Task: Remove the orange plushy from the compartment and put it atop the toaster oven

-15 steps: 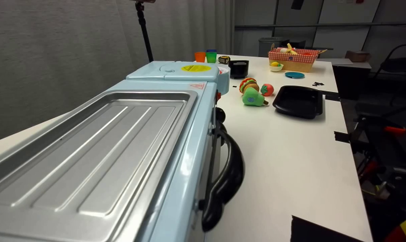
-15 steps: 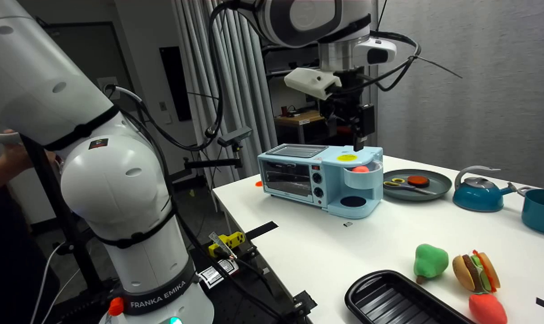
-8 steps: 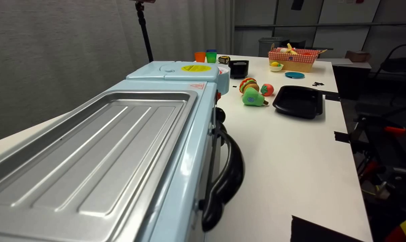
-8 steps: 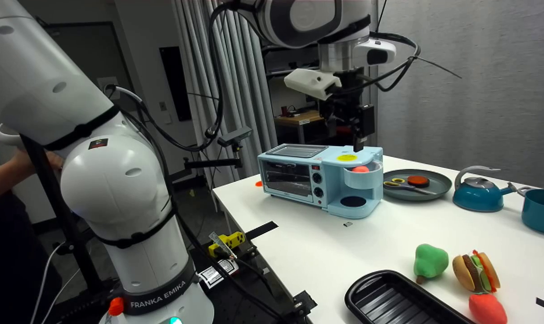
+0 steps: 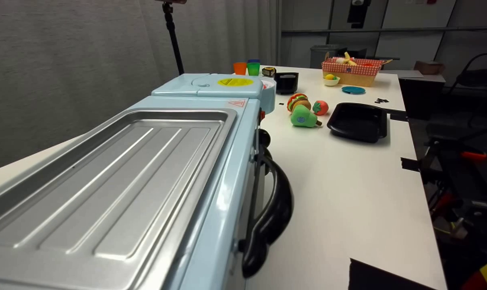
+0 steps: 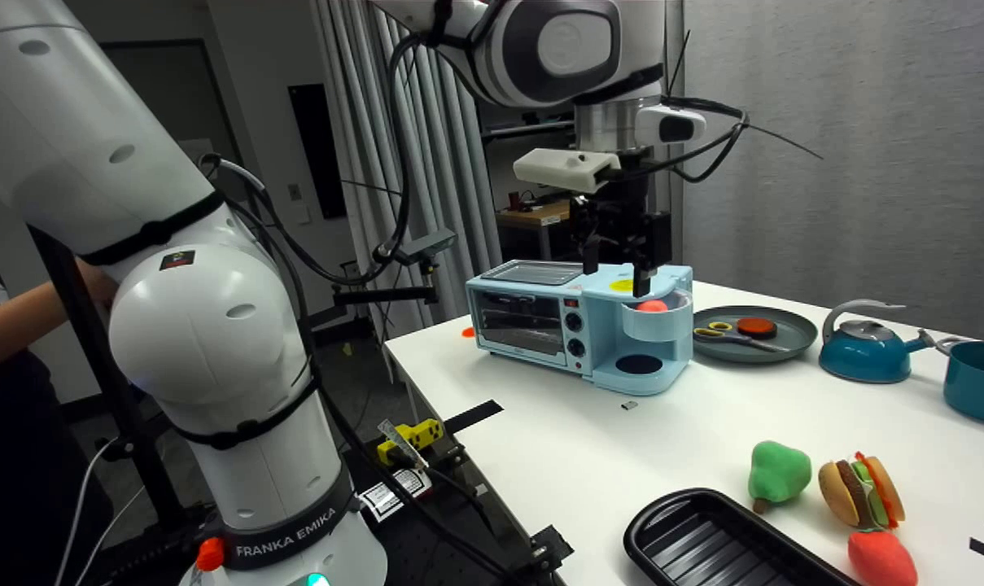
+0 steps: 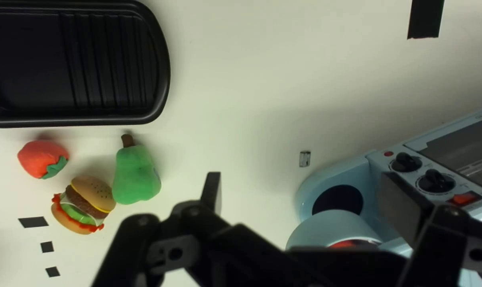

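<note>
The orange plushy (image 6: 653,306) sits inside the round light-blue compartment (image 6: 658,325) at the end of the toaster oven (image 6: 601,325). Only its top shows above the rim. In the wrist view a sliver of the plushy (image 7: 342,244) shows inside the compartment (image 7: 332,227), the rest hidden by the rim and gripper. The toaster oven (image 5: 227,169) fills much of an exterior view, with its ribbed metal top bare. My gripper (image 6: 616,275) is open and empty, higher than the oven. In the wrist view its fingertips (image 7: 306,195) are wide apart, and nothing is between them.
A black dish (image 7: 77,63), green pear (image 7: 135,175), toy burger (image 7: 83,205) and red strawberry (image 7: 41,158) lie on the table. A grey plate with scissors (image 6: 793,325), blue kettle (image 6: 870,354) and teal pot (image 6: 980,382) stand beyond the compartment. The oven's black handle (image 5: 281,201) juts out.
Over the last half second my gripper has come down in an exterior view, still open. The plushy and oven have not moved.
</note>
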